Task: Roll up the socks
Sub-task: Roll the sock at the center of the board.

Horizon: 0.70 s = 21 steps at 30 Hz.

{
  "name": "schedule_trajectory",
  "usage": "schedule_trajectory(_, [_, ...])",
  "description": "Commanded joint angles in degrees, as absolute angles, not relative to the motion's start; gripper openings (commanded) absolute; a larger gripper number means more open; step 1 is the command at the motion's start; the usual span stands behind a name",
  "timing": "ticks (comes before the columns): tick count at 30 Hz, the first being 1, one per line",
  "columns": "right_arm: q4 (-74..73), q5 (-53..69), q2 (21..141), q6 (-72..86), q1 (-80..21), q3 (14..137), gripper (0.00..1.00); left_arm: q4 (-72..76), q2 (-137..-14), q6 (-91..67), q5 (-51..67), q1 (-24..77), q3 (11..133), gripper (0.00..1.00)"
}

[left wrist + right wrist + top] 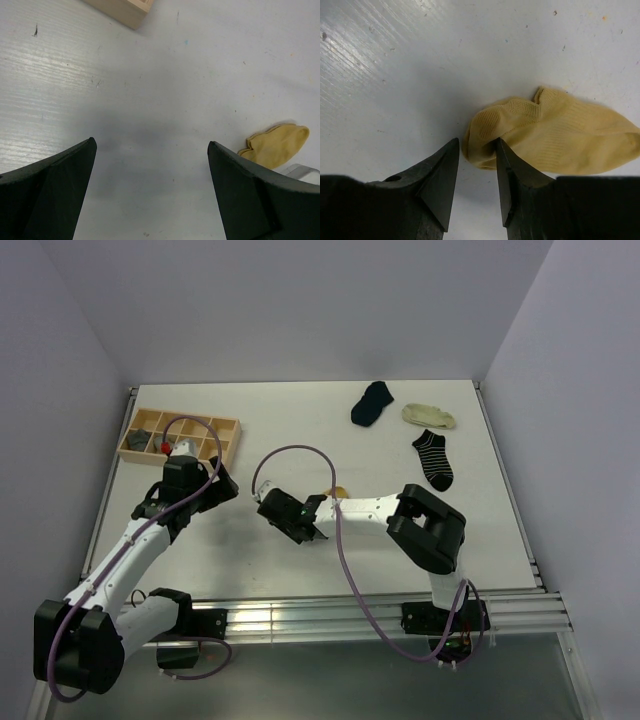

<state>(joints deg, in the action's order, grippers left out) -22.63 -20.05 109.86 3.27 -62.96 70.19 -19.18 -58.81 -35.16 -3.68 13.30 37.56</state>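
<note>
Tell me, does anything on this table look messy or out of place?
Somewhat: the yellow sock lies crumpled mid-table, and the navy sock, cream sock and striped sock lie loose, unrolled, at the far right. Nothing looks spilled or damaged.

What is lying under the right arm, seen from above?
Only a tip of the yellow sock shows beside the right arm; the arm covers the rest of it.
</note>
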Motion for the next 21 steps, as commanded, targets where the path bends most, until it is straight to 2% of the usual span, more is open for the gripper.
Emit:
schedule_trajectory(1, [-20.9, -18.9, 111.4, 3.3, -63.5, 70.1, 0.43, -17.8, -59.2, -35.3, -2.8, 13.0, 38.5, 0.99])
schedule_trajectory(4, [-20.7, -17.1, 111.8, 3.3, -63.6, 69.7, 0.38, -17.8, -59.5, -35.3, -2.6, 13.0, 38.6, 0.99])
schedule_trajectory(9, [-20.7, -16.3, 113.6, 3.4, -63.7, 68.1, 0.35, -17.6, -59.6, -35.3, -2.1, 13.0, 38.3, 0.99])
schedule_trajectory(12, [-20.4, -16.1, 114.2, 3.8, -63.9, 67.1, 0.26, -17.4, -59.7, -35.5, -1.5, 13.1, 38.2, 0.99])
schedule_trajectory(13, [-20.4, -16.1, 114.3, 4.0, -63.9, 66.7, 0.18, -17.5, -59.7, -35.5, -1.2, 13.0, 38.3, 0.99])
schedule_trajectory(16, [-20.0, -13.6, 113.8, 4.7, -63.9, 66.4, 0.03, -16.9, -59.6, -35.6, -0.5, 13.0, 38.1, 0.99])
schedule_trajectory(18, [-19.3, -11.4, 112.3, 5.1, -63.8, 65.9, 0.0, -16.9, -59.5, -35.8, -0.5, 13.0, 38.0, 0.98])
schedule_trajectory(21, [-18.6, -5.9, 110.3, 6.1, -63.3, 65.9, 0.0, -16.8, -59.2, -37.0, 1.8, 13.0, 37.5, 0.97])
